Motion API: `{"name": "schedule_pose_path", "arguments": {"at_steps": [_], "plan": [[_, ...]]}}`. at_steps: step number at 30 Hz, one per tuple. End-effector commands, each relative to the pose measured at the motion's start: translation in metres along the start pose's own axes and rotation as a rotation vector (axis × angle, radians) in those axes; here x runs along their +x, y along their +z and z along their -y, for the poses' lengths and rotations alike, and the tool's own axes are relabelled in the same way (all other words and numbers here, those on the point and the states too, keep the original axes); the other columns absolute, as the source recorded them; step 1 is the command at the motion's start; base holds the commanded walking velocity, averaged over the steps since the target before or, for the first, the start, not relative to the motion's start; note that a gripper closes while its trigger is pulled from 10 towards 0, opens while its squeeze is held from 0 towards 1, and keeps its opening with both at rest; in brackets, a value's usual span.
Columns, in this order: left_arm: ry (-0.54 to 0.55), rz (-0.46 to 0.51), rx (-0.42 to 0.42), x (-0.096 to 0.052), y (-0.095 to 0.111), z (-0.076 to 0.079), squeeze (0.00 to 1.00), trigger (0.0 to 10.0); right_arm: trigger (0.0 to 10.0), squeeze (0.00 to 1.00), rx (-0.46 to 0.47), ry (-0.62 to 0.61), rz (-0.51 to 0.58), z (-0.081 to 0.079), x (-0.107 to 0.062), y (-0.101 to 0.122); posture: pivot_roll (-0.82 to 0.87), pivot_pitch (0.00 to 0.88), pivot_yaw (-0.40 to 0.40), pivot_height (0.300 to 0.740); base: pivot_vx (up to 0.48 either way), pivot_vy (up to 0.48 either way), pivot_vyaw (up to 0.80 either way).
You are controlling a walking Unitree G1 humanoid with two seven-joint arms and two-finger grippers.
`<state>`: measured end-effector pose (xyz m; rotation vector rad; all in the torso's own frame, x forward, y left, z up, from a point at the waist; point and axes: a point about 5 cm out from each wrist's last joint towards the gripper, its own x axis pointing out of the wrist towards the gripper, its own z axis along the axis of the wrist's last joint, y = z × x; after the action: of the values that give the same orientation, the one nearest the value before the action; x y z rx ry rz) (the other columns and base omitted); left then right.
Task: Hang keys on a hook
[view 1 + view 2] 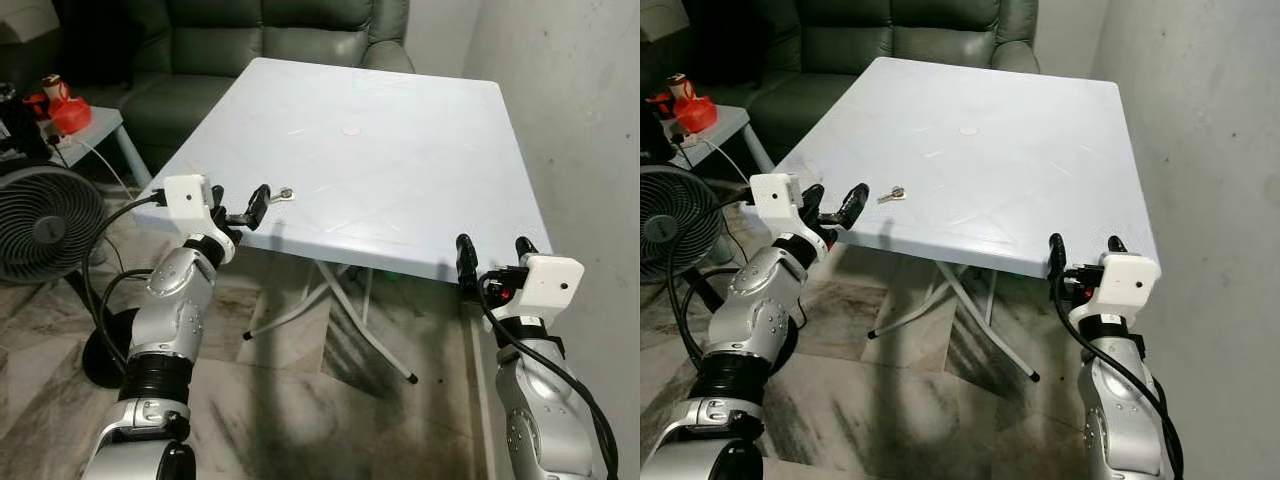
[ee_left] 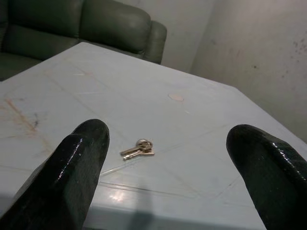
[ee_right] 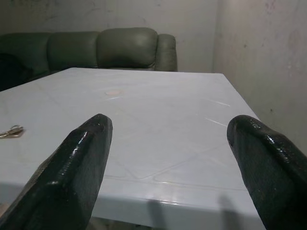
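A pale blue folding table point(image 1: 400, 160) takes up the middle of the frame in the eye views, its crossed white legs point(image 1: 345, 310) showing beneath the near edge over a marbled floor point(image 1: 300, 400). The keys point(image 1: 891, 194) — a small brass-coloured bunch on a ring — lie flat on the table near its lower left corner, close to the near edge. In the left wrist view they sit in the middle of the frame, between and just beyond the two black fingers point(image 2: 72, 172).

The left hand point(image 1: 830, 207) is at the lower left of the table, level with its edge, with its fingers spread apart and holding nothing; the keys are just beside it, a little further in on the table, not touching. The right hand point(image 1: 492, 255) is at the lower right of the table, just short of the near edge, its two fingers also parted and empty, well apart from the keys.

A small round pale mark point(image 1: 350, 130) lies near the table's centre. Behind the table, at the top of the frame, stands a dark green sofa point(image 1: 270, 40). At the left edge are a black floor fan point(image 1: 40, 220) and a small side table point(image 1: 100, 125) carrying a red object point(image 1: 65, 110). A grey wall point(image 1: 580, 120) runs down the right side, close to the table's right edge.
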<state>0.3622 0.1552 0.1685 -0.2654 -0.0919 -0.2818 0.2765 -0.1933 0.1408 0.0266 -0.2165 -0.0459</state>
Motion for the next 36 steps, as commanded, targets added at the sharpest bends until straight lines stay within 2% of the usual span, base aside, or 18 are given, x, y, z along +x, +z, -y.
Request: {"name": "schedule_pose_path", "arguments": {"at_steps": [1, 36], "plan": [[0.010, 0.011, 0.005, -0.0005, 0.0023, -0.0011, 0.00, 10.0, 10.0, 0.00, -0.003, 0.014, -0.004, -0.0014, 0.0009, 0.0007, -0.08, 0.001, 0.011, 0.740, 0.000, 0.368, 0.00], [0.016, 0.011, 0.006, -0.0019, 0.0015, -0.0013, 0.00, 10.0, 10.0, 0.00, -0.020, 0.024, -0.029, 0.0005, -0.0023, -0.0020, -0.08, 0.004, 0.001, 0.740, 0.000, 0.467, 0.00]]}}
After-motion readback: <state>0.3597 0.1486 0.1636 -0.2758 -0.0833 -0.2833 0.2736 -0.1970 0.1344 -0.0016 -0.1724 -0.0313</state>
